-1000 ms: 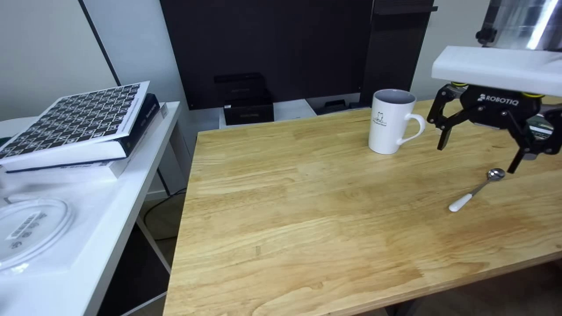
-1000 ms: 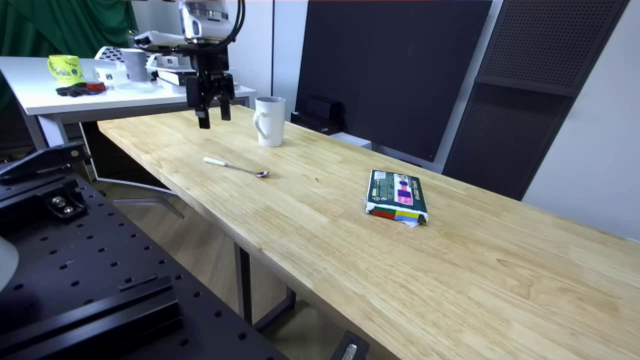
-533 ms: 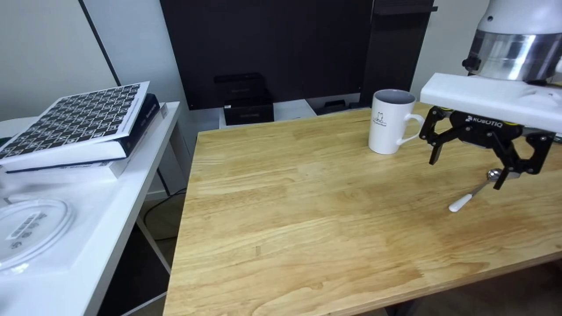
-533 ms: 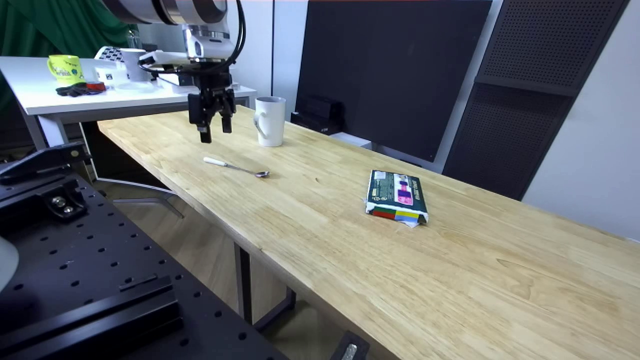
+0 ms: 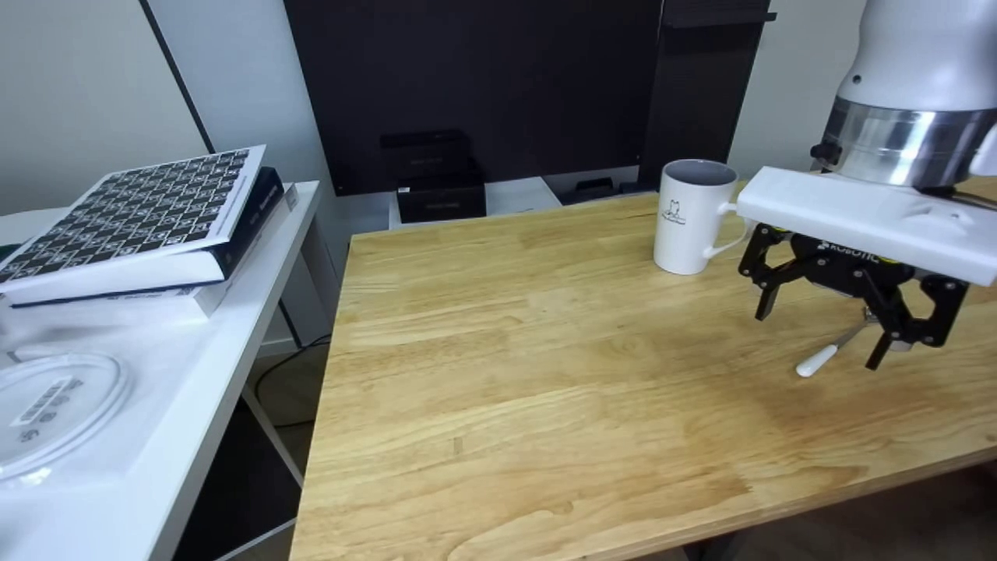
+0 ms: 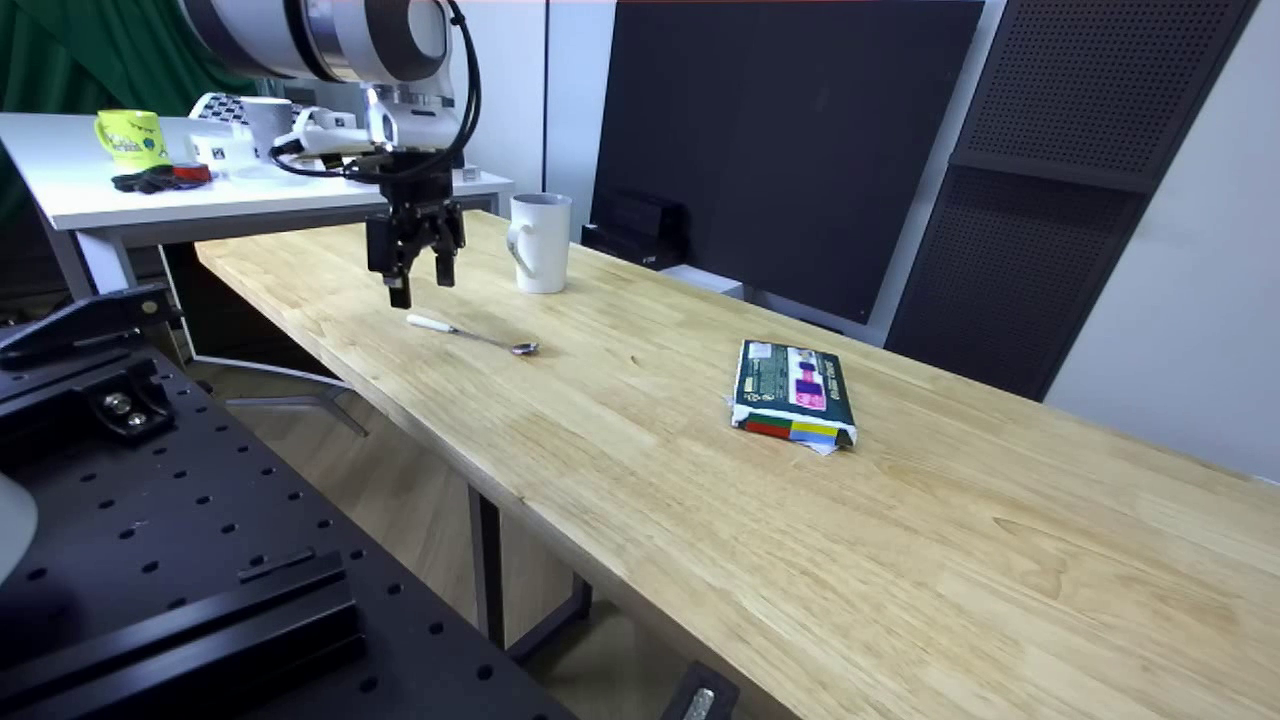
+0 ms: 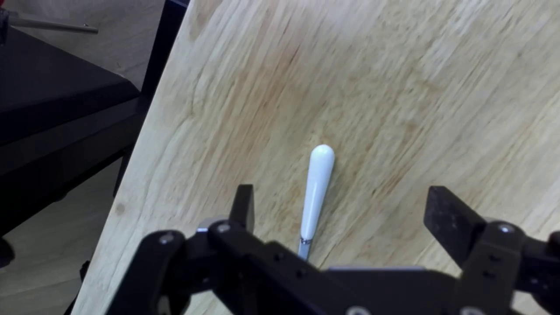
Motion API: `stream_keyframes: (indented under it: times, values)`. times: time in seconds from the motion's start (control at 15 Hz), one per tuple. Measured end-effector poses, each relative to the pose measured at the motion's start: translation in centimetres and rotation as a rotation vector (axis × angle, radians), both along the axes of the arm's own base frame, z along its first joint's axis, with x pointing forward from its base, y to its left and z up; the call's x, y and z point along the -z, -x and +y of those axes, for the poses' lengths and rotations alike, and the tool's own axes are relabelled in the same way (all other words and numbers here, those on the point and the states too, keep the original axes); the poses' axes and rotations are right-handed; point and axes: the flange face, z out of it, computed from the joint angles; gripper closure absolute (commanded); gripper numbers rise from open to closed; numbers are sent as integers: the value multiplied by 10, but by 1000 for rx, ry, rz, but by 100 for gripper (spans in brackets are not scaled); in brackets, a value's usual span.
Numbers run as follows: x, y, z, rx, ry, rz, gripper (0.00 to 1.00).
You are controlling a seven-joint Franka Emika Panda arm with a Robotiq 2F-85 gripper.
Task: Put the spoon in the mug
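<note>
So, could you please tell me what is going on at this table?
A robot arm is here to put the spoon in the mug, which is not yet done. Its open gripper hangs above the table with nothing in its grasp; in the wrist view, the spoon's white handle shows between the wide-apart jaws. The spoon lies on the table, and the mug stands upright, apart from it.
</note>
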Motion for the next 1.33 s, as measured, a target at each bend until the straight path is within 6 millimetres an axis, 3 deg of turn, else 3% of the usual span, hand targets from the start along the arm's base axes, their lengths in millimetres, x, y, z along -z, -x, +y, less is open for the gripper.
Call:
stream_keyframes:
  times: [0.33,0.47,1.13,1.2,1.33]
  values:
    - [13,4,2,-5,-19,-5,0]
    - [17,5,1,-6,-25,-6,26]
    - [20,2,0,-8,-28,-14,95]
    - [20,1,1,-5,-29,-15,100]
    - [20,0,0,-1,-27,-16,96]
